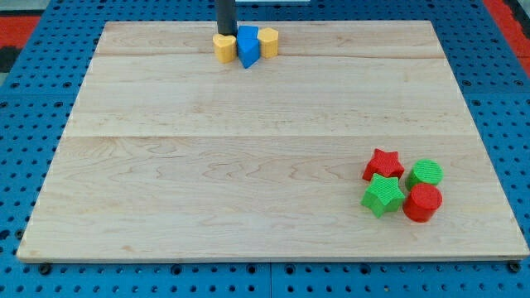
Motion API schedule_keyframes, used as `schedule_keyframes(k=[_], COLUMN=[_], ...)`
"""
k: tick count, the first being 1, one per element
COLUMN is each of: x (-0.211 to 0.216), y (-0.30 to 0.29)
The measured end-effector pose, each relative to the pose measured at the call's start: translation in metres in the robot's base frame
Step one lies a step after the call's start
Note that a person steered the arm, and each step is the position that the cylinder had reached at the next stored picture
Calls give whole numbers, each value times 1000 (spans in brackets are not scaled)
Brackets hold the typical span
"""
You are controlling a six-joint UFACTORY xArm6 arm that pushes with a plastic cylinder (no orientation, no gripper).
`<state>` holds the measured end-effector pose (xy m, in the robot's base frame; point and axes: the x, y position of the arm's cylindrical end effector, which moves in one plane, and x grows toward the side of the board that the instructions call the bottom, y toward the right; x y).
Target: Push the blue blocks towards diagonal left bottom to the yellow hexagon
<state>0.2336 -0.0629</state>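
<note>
Wooden board (248, 165) on blue pegboard; near its top edge, yellow heart (224, 47), blue block (248, 46), yellow hexagon (267, 41) touching in a row, my tip (225, 33), no gripper, just behind the heart; lower right, red star (383, 164), green star (383, 195), green cylinder (426, 173), red cylinder (423, 203)

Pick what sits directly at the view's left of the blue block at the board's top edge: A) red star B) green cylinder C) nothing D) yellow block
D: the blue block near the wooden board's top edge is flanked by a yellow block touching it on the view's left and a yellow hexagon on its right; my tip is just behind the yellow block.
</note>
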Motion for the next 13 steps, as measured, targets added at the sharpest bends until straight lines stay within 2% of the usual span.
schedule_keyframes(k=[1, 3, 4, 6, 7, 8, 10, 12, 13], x=[-4, -41, -29, 56, 89, 105, 93, 150, 157], y=[5, 6, 23, 75, 75, 83, 15, 14, 17])
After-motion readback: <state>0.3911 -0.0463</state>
